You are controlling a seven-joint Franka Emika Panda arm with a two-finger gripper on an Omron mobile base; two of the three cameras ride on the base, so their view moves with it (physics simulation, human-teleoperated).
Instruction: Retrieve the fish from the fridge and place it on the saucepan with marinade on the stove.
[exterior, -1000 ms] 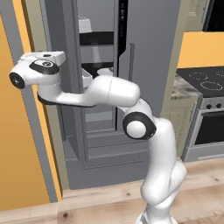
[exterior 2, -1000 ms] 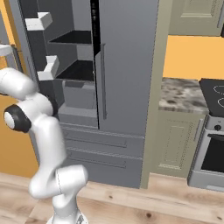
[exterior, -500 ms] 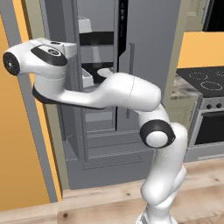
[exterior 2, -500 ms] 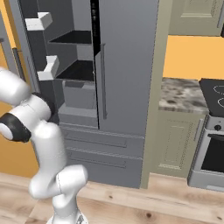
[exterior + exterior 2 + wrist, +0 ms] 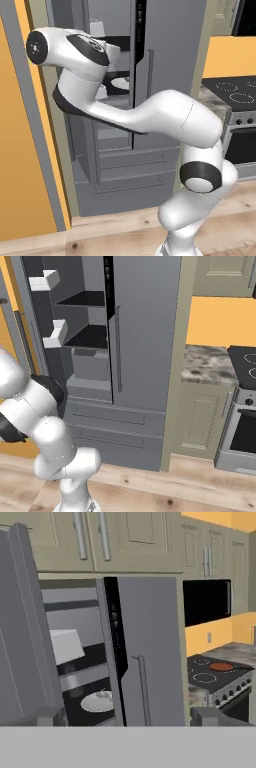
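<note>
Gripper (image 5: 122, 722) jaws spread wide, holding nothing. Fridge (image 5: 145, 657) left door open; white plate (image 5: 97, 702) at 7 o'clock. Fish heading indiscernible. Saucepan (image 5: 222, 666) on stove (image 5: 215, 679) at 3 o'clock.

A round white plate (image 5: 96, 702) rests on the fridge's black shelf (image 5: 85, 713), lower left of the hand view; the flat orange-brown saucepan (image 5: 222, 667) sits on the black stove (image 5: 210, 679) at right.
</note>
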